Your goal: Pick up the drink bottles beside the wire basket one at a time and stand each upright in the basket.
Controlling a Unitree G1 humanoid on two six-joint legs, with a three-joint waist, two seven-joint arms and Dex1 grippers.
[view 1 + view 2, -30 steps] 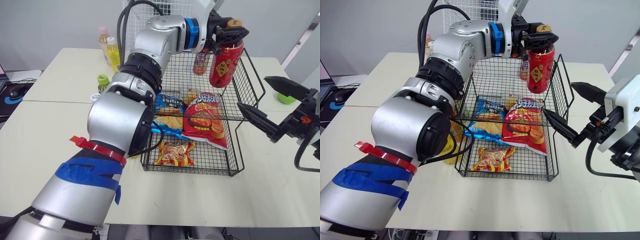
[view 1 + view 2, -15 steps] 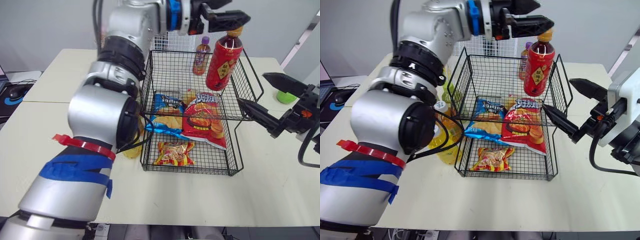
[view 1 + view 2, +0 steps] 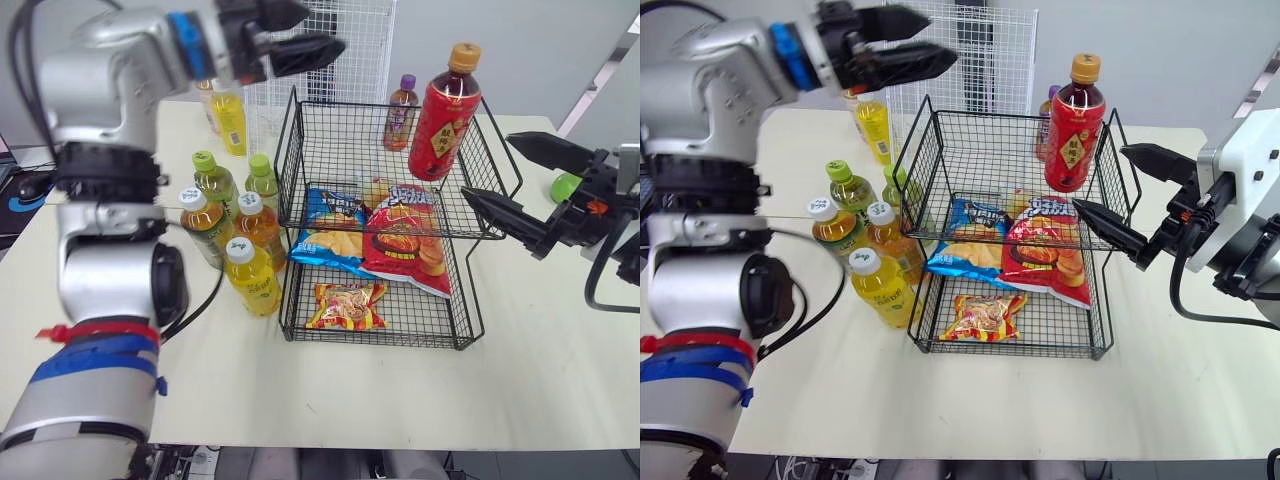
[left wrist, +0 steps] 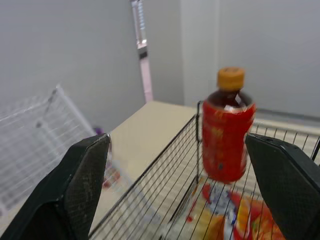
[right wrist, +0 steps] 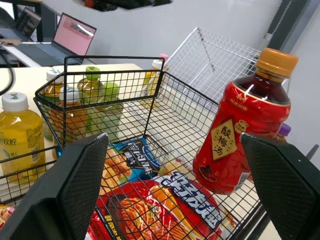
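My left gripper (image 3: 320,30) has let go and swung back toward 10 o'clock, fingers spread, empty. The red bottle (image 3: 443,115) now stands upright and free in the wire basket (image 3: 340,150), at its 1 o'clock corner, so that placement is done. My right gripper (image 3: 485,166) hangs open at 3 o'clock. The cluster of bottles (image 3: 235,235) waits on the tabletop (image 3: 350,390) at 9 o'clock.

A cream tabletop (image 3: 400,400) takes up the foreground, with a seam crossing its left part. Behind it rises a plain pale grey wall (image 3: 560,40). A white wire grid panel (image 3: 990,50) stands upright at the tabletop's far edge. Beyond the left edge, a dark computer mouse (image 3: 25,185) lies on a separate surface. Farther back, an open laptop (image 5: 74,39) with a pink screen sits on another desk.
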